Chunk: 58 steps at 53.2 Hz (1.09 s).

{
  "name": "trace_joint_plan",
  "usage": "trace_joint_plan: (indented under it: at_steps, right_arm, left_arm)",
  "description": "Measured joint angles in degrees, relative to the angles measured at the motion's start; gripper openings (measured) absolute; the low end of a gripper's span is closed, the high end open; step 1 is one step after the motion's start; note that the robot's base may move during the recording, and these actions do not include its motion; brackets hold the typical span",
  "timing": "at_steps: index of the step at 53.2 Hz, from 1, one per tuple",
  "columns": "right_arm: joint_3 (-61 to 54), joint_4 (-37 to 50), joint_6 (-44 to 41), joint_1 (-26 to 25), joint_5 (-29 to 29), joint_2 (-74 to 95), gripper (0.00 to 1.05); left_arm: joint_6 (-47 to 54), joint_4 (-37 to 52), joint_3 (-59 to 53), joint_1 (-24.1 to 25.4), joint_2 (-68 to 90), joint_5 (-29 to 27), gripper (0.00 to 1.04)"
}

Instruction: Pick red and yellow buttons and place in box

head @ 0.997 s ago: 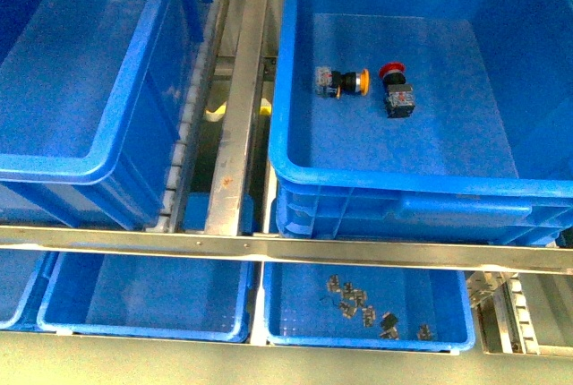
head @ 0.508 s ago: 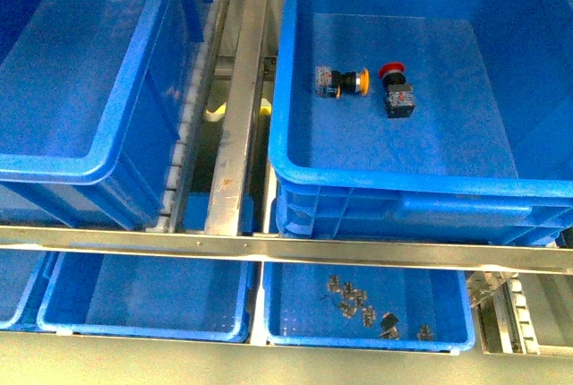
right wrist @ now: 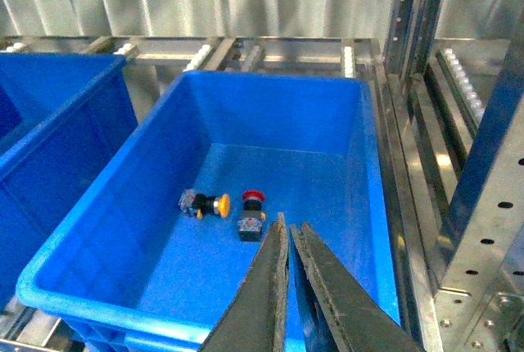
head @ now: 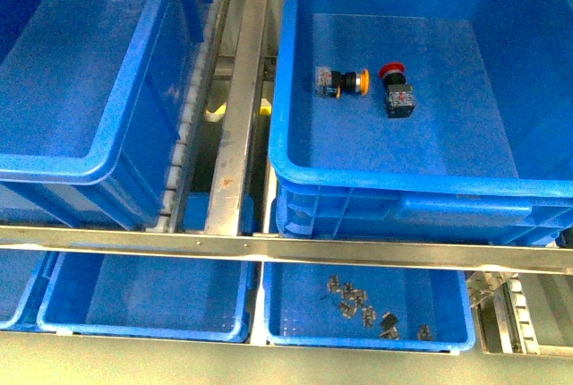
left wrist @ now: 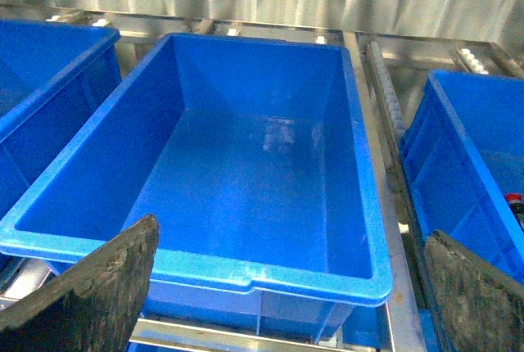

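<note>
Steel racking carries two deep blue crates. Right of centre in the front view, the yellow button [head: 344, 81] and red button [head: 395, 89] lie side by side, apart, in the right box [head: 394, 183]. The right gripper [right wrist: 287, 233] hangs above them, fingers pressed together, empty; the left gripper [left wrist: 286, 286] is spread wide over the empty left crate [left wrist: 246, 274]. Should another button follow, part the fingers only above the box floor. No readable writing shows.
</note>
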Motion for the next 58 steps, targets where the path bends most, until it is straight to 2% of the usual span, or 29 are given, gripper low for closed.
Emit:
trace_joint_plan:
  at_steps: [22,28,42,48,50,51,53,58]
  right_arm:
    - [0.00,-6.95,0.00,0.00,0.00,-6.93,0.04]
    - [0.00,-16.66,0.00,0.09,0.04,-14.91,0.04]
    - [0.00,-17.31,0.00,0.11,0.02,-17.00,0.04]
    - [0.00,-17.31,0.00,0.11,0.00,-17.00,0.25]
    - [0.00,-17.31,0.00,0.11,0.02,-17.03,0.36]
    - [0.00,-17.31,0.00,0.11,0.02,-17.03,0.37]
    - [0.00,-17.31,-0.02,0.11,0.02,-17.00,0.48]
    - [0.00,-17.31,0.00,0.11,0.02,-17.00,0.64]
  left_arm:
    - [0.00,-0.02,0.00,0.00,0.00,0.00,0.97]
    - [-0.02,-0.02,0.00,0.00,0.00,-0.02,0.97]
    - [0.00,0.00,0.00,0.00,0.00,0.00,0.97]
    - [0.00,0.00,0.00,0.00,0.00,0.00,0.97]
    - [0.00,0.00,0.00,0.00,0.00,0.00,0.97]
    - [0.00,0.00,0.00,0.00,0.00,0.00,0.97]
    - [0.00,0.00,0.00,0.00,0.00,0.00,0.97]
    - [0.00,0.00,0.00,0.00,0.00,0.00,0.97]
